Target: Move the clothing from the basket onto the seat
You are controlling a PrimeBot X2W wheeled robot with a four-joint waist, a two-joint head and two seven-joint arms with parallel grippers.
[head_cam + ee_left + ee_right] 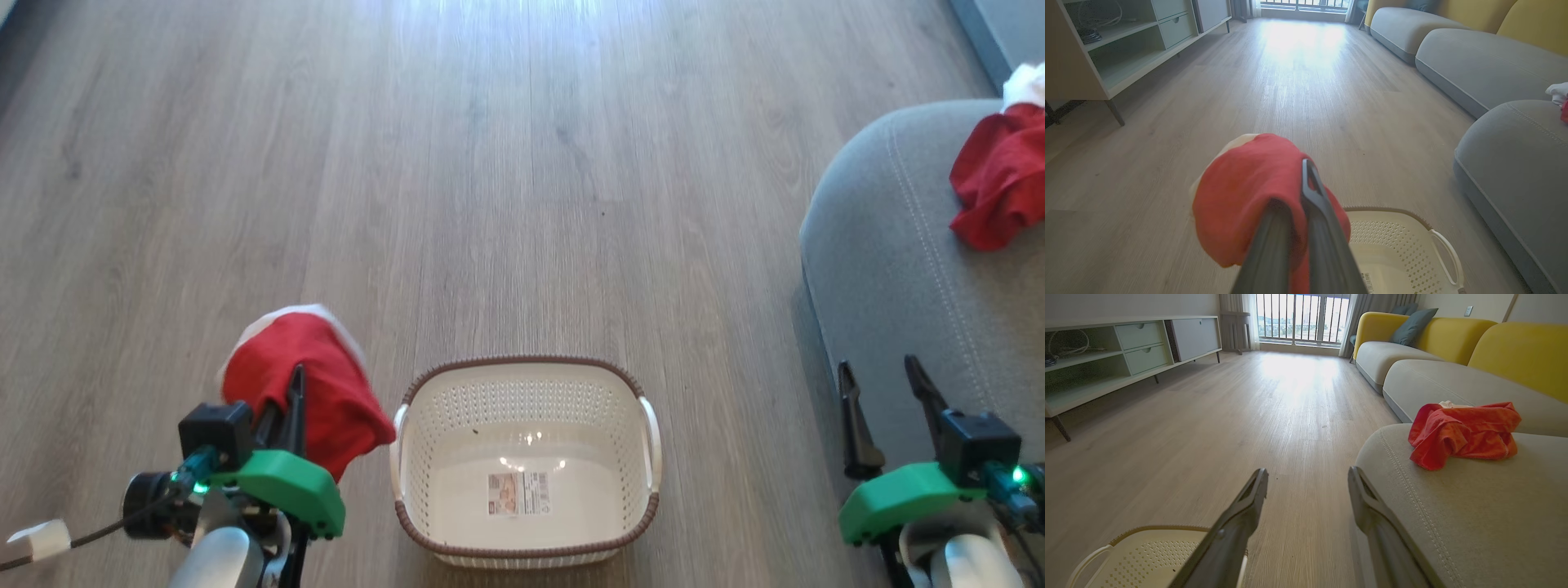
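Floorboards (522, 204) are lying beneath my left gripper (290, 384), pinching a red garment (335, 400) that may slip before reaching the seat (890, 269) at 2 o'clock; right gripper (878, 365) is idling wide.

cream basket (522, 482) upright — one red garment (318, 392) aloft beside it, second garment (996, 180) crumpled on grey seat (890, 269).

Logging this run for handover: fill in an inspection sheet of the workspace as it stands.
Surface: wooden floor, basket standing on it.
Job's things: basket empty but for a label sticker; held red garment left of it; second red garment with white trim on seat.
Clutter: nothing seen.
Grippers: left gripper shut on held red garment; right gripper open, empty, by seat's edge.
Cables: dark cable with white tag at left wrist.
Surroundings: low cabinet, yellow-backed sofa, barred window.
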